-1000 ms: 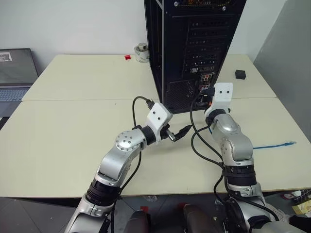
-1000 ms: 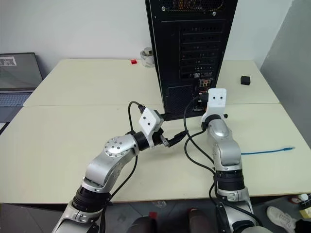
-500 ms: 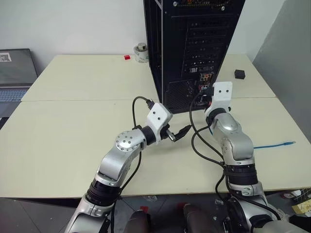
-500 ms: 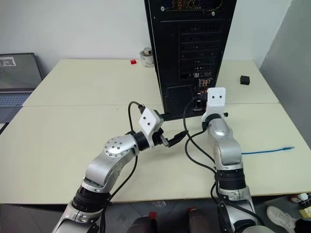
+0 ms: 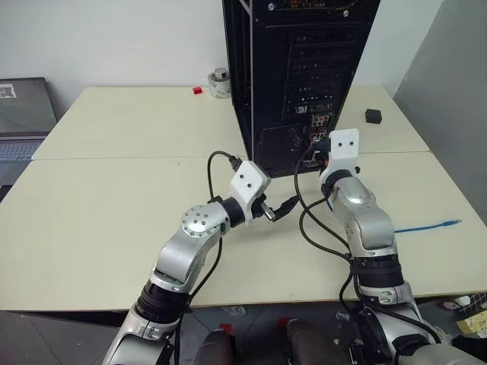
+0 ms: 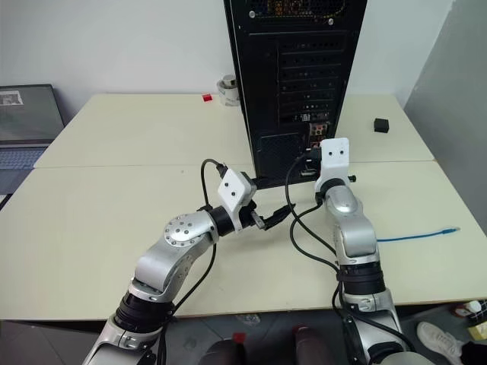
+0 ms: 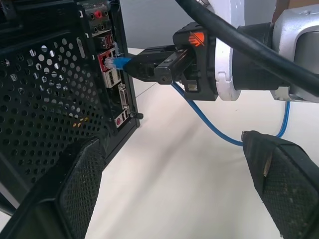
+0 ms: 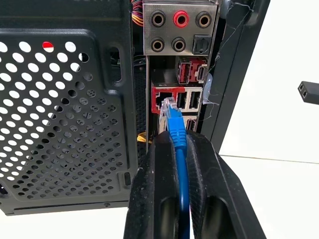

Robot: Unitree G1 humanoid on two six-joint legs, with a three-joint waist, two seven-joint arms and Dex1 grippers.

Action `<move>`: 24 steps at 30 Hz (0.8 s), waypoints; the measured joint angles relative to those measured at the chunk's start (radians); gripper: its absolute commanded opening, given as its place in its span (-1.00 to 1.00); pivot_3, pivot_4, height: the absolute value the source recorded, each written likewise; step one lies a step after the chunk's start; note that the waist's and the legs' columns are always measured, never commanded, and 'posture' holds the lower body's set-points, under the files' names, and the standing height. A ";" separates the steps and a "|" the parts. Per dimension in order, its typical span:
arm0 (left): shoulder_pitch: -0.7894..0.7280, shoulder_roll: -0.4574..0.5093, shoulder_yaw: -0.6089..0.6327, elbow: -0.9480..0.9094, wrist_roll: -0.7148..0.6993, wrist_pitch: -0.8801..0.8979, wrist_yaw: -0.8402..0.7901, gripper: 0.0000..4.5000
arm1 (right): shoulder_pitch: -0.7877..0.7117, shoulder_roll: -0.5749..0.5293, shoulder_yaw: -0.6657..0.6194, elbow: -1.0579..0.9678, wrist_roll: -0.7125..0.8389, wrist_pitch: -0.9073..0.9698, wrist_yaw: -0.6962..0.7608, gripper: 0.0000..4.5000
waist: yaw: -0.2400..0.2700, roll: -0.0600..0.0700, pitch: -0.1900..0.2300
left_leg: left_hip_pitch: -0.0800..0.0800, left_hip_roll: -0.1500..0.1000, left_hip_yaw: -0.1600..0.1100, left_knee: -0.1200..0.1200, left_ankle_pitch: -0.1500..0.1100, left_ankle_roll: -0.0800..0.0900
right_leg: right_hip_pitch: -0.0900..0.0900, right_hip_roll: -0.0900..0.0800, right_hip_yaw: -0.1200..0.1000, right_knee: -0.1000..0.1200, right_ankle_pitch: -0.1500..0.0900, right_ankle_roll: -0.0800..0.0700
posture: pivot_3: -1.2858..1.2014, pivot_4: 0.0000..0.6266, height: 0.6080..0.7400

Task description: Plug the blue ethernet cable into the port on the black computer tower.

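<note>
Right gripper (image 8: 178, 149) pinching blue ethernet cable (image 8: 175, 127), plug at black computer tower (image 8: 70, 124) port

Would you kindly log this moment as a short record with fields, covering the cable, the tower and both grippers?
cable: blue ethernet cable, plug end at the red-framed port, not clearly seated; the rest trails back across the table
tower: black computer tower, upright, rear panel facing the robot
right gripper: jaws shut on the cable just behind the plug
left gripper: jaws open, holding nothing, hovering near the tower's lower rear
other items: small black cube, laptop
stage: plug at port, insertion unconfirmed
</note>
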 measured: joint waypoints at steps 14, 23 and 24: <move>0.000 0.000 0.000 0.000 0.003 -0.001 -0.001 0.99 | -0.021 -0.014 0.029 0.000 -0.027 0.011 0.022 -1.00 | -0.014 0.000 0.000 | 0.000 0.000 0.000 0.000 0.000 0.000 | 0.000 0.001 0.000 0.000 0.000 0.000 | 0.03 -0.52 1.00; 0.002 0.002 0.000 0.000 0.005 -0.001 -0.002 0.99 | -0.021 -0.018 0.039 0.000 -0.044 0.010 0.036 -1.00 | -0.017 0.000 0.000 | 0.000 0.000 0.000 0.000 0.000 0.000 | 0.000 0.001 0.000 0.000 0.000 0.000 | 0.03 -0.52 1.00; 0.003 0.003 0.000 0.000 0.006 -0.002 -0.002 0.99 | -0.018 -0.018 0.037 -0.005 -0.044 0.011 0.037 -1.00 | -0.017 0.000 0.000 | 0.000 0.000 0.000 0.000 0.000 0.000 | 0.000 0.001 0.000 0.000 0.000 0.000 | 0.03 -0.52 1.00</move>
